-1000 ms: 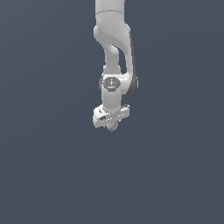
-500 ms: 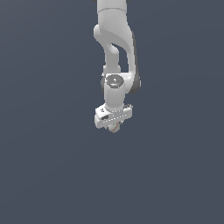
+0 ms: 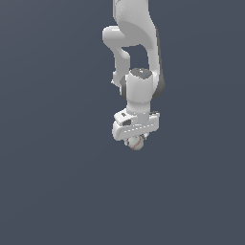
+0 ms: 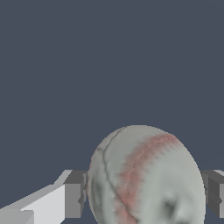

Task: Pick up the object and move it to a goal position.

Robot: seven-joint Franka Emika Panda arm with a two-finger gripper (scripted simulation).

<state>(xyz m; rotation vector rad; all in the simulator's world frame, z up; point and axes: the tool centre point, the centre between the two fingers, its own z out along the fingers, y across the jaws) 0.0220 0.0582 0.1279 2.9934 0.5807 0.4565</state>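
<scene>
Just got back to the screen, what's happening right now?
The Panda arm's gripper has its jaws shut on the baseball, one finger pressed against each side. In the exterior view the ball sits just under the hand, over a plain dark surface. No goal marker is visible.

Arm (image 3: pixel 136 57) hangs pretty much straight down, wrist vertical. Gripper (image 3: pixel 135 142) points downward, fingers (image 4: pixel 73 194) clamped on the baseball (image 4: pixel 146 177).

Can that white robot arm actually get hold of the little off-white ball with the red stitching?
Yes, it seems it already has. The off-white baseball with red stitching sits between the grey finger pads of the white gripper, one pad against each side, and nothing else shows around it.
</scene>
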